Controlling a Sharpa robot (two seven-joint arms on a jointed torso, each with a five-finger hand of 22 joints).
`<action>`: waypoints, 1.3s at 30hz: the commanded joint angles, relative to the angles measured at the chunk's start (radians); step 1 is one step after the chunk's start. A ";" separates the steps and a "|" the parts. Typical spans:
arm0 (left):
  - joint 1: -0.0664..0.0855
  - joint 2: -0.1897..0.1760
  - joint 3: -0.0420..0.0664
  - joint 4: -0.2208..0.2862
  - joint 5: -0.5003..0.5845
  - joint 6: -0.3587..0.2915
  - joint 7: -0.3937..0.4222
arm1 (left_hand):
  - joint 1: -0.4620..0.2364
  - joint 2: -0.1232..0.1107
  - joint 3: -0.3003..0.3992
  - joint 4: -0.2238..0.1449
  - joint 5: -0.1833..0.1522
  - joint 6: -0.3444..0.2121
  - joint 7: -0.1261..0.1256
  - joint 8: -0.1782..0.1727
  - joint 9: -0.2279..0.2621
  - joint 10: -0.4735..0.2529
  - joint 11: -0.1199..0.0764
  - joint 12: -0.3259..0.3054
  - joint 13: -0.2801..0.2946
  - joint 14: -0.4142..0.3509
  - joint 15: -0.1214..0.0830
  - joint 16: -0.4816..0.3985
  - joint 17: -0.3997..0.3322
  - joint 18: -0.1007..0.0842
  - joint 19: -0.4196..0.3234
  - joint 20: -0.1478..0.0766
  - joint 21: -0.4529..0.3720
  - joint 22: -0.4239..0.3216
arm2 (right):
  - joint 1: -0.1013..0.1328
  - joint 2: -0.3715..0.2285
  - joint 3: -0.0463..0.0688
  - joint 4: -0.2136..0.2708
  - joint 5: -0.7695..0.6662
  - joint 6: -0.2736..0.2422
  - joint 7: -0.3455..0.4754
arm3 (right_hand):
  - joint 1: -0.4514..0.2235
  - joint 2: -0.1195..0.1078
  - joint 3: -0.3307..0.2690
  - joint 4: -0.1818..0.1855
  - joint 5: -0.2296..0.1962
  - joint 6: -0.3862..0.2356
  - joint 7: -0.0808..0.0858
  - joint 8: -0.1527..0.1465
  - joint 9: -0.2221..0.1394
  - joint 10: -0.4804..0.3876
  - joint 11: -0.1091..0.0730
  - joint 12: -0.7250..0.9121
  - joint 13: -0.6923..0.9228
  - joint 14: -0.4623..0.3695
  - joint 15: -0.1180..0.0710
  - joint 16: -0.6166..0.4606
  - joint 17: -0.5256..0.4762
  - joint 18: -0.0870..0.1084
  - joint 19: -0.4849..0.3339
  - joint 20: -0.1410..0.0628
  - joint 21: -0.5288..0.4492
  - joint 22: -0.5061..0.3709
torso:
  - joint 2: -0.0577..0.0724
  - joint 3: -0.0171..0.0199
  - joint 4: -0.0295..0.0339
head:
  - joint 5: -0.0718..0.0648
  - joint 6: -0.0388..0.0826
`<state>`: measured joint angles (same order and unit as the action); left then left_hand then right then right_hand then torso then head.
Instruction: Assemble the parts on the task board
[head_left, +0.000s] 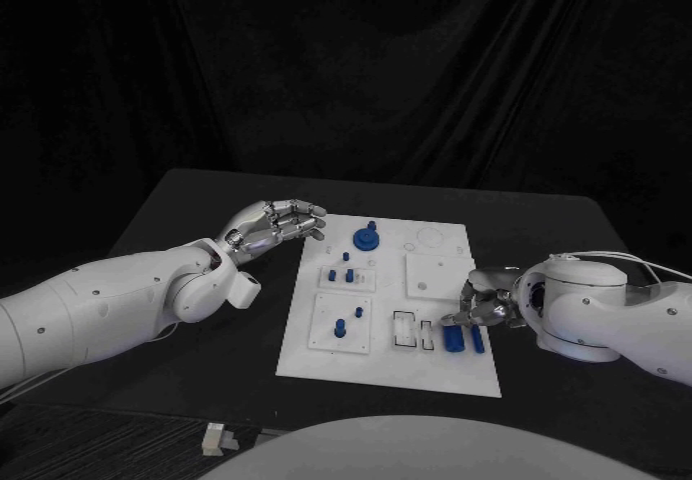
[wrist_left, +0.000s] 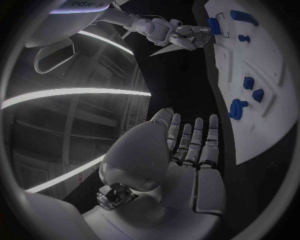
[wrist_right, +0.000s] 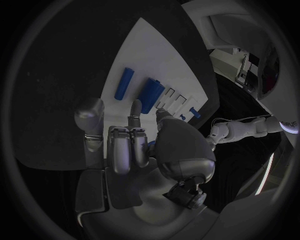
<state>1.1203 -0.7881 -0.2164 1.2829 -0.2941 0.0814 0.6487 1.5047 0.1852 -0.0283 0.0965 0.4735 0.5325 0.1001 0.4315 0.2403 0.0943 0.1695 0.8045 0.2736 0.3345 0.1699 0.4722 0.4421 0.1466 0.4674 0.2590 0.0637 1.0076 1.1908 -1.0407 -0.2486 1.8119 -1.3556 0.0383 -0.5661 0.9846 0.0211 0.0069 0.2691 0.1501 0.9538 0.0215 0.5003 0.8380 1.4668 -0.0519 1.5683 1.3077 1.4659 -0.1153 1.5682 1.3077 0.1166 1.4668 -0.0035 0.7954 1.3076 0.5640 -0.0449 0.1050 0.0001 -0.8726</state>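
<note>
Near right hand (head_left: 483, 305) — fingers curled over the task board (head_left: 389, 370) edge, touching a blue bar (head_left: 453, 338); grasp unclear. Left hand (head_left: 274, 225) open, empty — beside the board.

dim, dark surroundings – wrist views bend strongly at their rims – bright light strips glare there.

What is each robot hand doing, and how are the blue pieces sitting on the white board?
Left robot hand: empty, fingers loosely curled, beside the white plastic task board.
Right robot hand: over the board's edge; hold unclear.
Blue round gear piece: on the board.
Two blue cylinder bars: lying flat, side by side.
</note>
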 joint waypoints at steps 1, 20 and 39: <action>-0.001 0.002 0.001 0.000 0.003 0.015 0.006 | -0.001 0.007 0.007 0.002 0.004 -0.002 0.007 -0.002 -0.001 0.000 0.009 -0.005 -0.002 -0.001 0.005 -0.005 0.002 0.015 0.002 0.006 0.003 -0.002 | -0.007 0.006 0.000 -0.002 -0.001 -0.001 -0.014 | -0.001 -0.001 -0.001 0.007 -0.008 0.010 0.000 -0.006 0.001 0.104 0.007 0.002 0.263 0.105 0.003 0.003 0.263 -0.009 0.043 0.000 0.006 0.122 | 0.000 -0.0001 -0.0001 | -0.001 0.000; -0.003 -0.002 0.001 -0.001 0.003 0.029 -0.008 | -0.005 0.009 0.015 0.000 0.005 -0.001 0.011 -0.002 -0.003 0.005 0.015 -0.004 -0.003 0.006 0.013 -0.003 0.003 0.013 0.003 0.011 0.004 -0.003 | -0.045 0.050 0.001 -0.044 -0.001 0.082 -0.090 | 0.029 -0.009 0.005 -0.017 0.000 0.003 0.006 -0.066 -0.005 0.104 0.010 0.002 0.263 0.095 0.008 -0.020 0.208 0.004 0.039 0.006 -0.084 0.101 | -0.001 0.0003 0.0001 | -0.005 0.000; -0.005 0.000 0.001 -0.001 0.003 0.035 -0.022 | -0.007 0.010 0.019 -0.001 0.008 -0.001 0.012 -0.003 -0.003 0.007 0.018 -0.004 -0.004 0.008 0.015 -0.002 0.003 0.012 0.004 0.012 0.004 -0.003 | -0.063 0.057 0.001 -0.045 0.072 -0.084 0.036 | 0.182 -0.048 0.240 -0.189 0.663 0.031 -0.001 -0.122 0.027 0.104 0.003 0.002 0.263 0.092 -0.002 -0.025 0.189 0.007 0.038 -0.002 -0.105 0.098 | 0.000 -0.0001 0.0008 | -0.003 0.000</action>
<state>1.1171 -0.7901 -0.2164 1.2805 -0.2941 0.1022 0.6215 1.4998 0.1900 -0.0157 0.0950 0.4777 0.5325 0.1073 0.4315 0.2379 0.0983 0.1810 0.8045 0.2712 0.3436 0.1788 0.4721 0.4444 0.1467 0.4710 0.2626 0.0637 1.0063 1.1342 -0.9842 -0.2446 1.7651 -1.3403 0.0339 -0.5793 1.1266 -0.0545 0.0764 0.2441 0.7947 0.9722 0.0282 0.3680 0.8614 1.4647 -0.0426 1.5683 1.3073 1.4660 -0.1073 1.5475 1.3076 0.1168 1.4668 -0.0034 0.6951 1.3080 0.5642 -0.0446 0.1054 -0.0037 -0.8726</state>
